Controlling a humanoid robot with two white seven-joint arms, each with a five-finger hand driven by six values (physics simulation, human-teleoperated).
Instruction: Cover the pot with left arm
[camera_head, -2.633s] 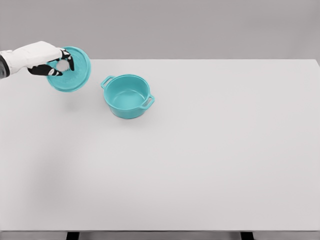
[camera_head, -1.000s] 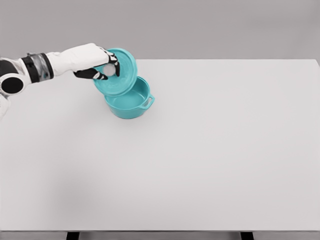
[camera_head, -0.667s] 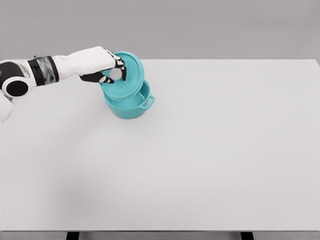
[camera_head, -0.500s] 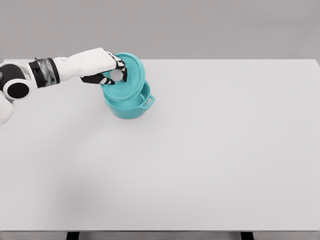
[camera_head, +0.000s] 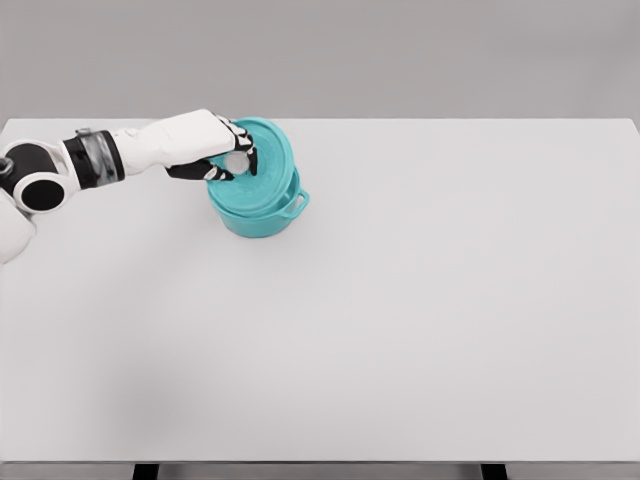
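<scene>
We find the left hand (camera_head: 222, 152) closed around the white knob (camera_head: 237, 161) of the teal lid (camera_head: 262, 170), fingers curled about it. Directly beneath the hand, the lid sits tilted over the teal pot (camera_head: 262, 216), on the white table (camera_head: 420, 300).

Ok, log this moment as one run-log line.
left hand: shut on lid knob | teal lid: tilted over teal pot, not seated | right arm: unseen
</scene>
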